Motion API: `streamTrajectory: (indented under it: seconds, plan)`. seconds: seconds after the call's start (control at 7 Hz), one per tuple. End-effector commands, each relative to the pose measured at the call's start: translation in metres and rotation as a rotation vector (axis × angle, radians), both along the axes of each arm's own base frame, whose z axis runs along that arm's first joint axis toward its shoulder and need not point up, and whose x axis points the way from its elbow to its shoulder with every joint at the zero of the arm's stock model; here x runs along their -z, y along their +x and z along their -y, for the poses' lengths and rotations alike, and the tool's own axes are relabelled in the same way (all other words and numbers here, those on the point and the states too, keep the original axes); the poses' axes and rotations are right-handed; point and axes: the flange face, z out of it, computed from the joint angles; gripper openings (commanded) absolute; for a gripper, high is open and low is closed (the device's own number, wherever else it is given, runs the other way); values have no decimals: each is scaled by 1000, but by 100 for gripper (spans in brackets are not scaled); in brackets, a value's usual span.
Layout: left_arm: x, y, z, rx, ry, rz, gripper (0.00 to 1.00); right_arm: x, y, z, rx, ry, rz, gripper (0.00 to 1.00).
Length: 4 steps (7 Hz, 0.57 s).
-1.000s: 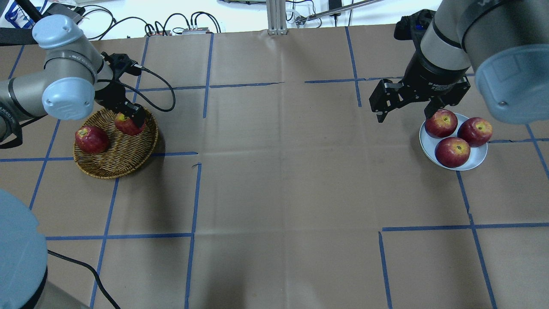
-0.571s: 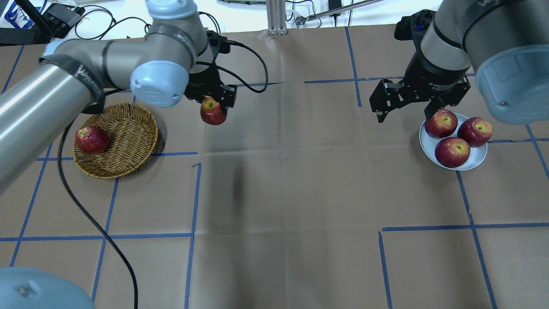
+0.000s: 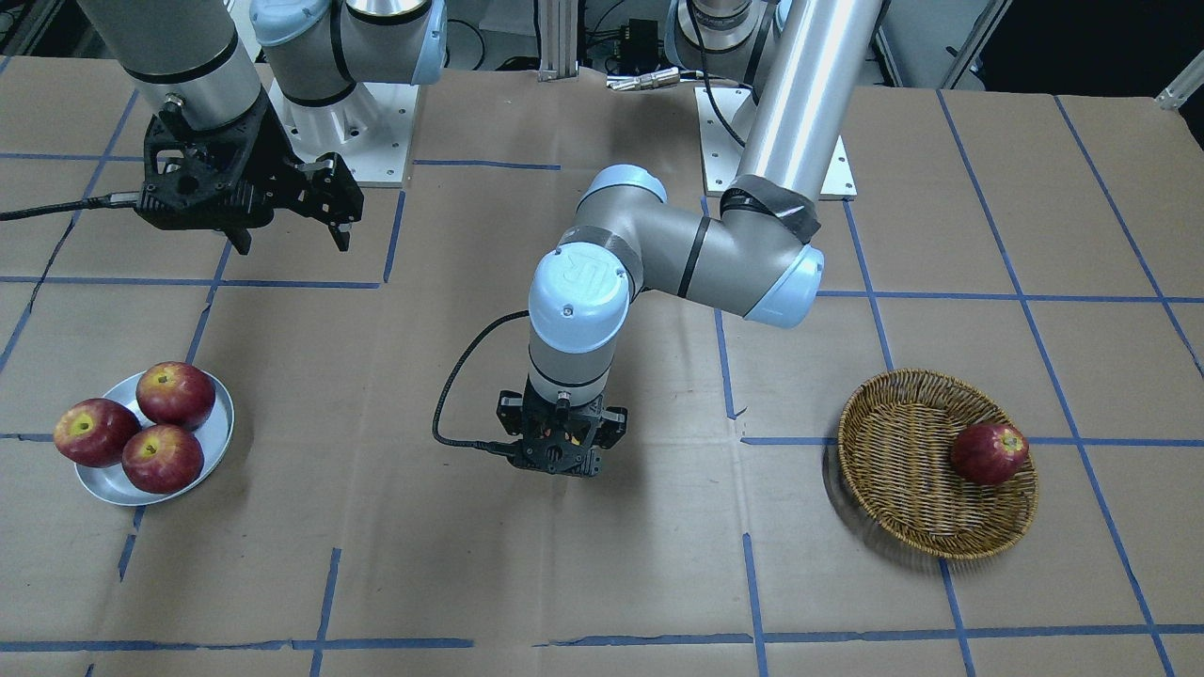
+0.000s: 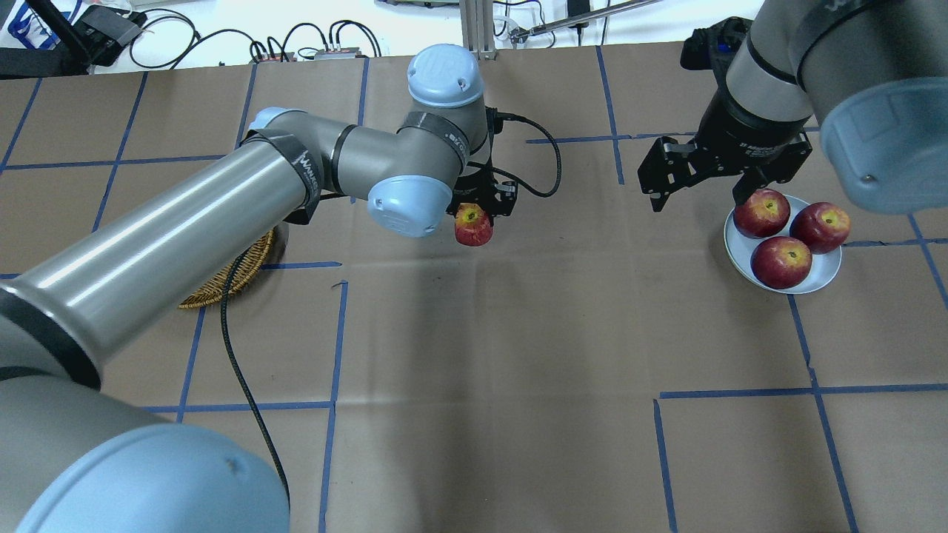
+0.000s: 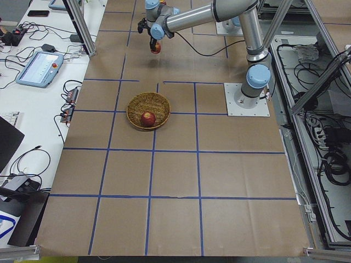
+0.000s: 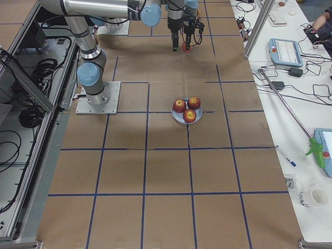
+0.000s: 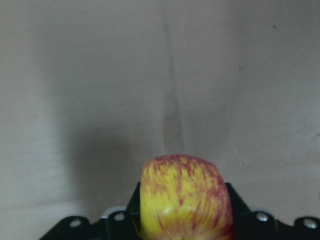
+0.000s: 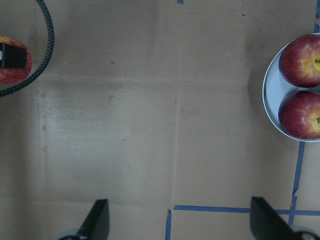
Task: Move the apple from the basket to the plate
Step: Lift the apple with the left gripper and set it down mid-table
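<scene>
The left gripper (image 3: pixel 562 449) is clamping the streaky apple (image 4: pixel 473 225) tight above mid-table, between basket (image 3: pixel 903 461) and plate (image 4: pixel 735 248), and I'm thinking it wants a short, unhurried lowering, to be set down on the table midway.

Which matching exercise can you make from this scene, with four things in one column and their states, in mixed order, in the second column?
Things:
1. apple
2. basket
3. plate
4. right gripper

States:
a. open and empty
b. carries three dark red apples
c. clamped in the left gripper, in the air
d. contains one dark red apple

Pairs: 1-c, 2-d, 3-b, 4-a.
</scene>
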Motion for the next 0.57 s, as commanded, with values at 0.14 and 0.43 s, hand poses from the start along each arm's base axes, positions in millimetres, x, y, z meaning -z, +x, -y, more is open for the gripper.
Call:
streamTrajectory:
  seconds: [0.14,0.43]
  plan:
    - [23,-5,5,-4,6,1,45,0,0,0,-2,0,0,100]
    - [26,-5,2,-15,14,3,90,0,-1,0,0,0,0,100]
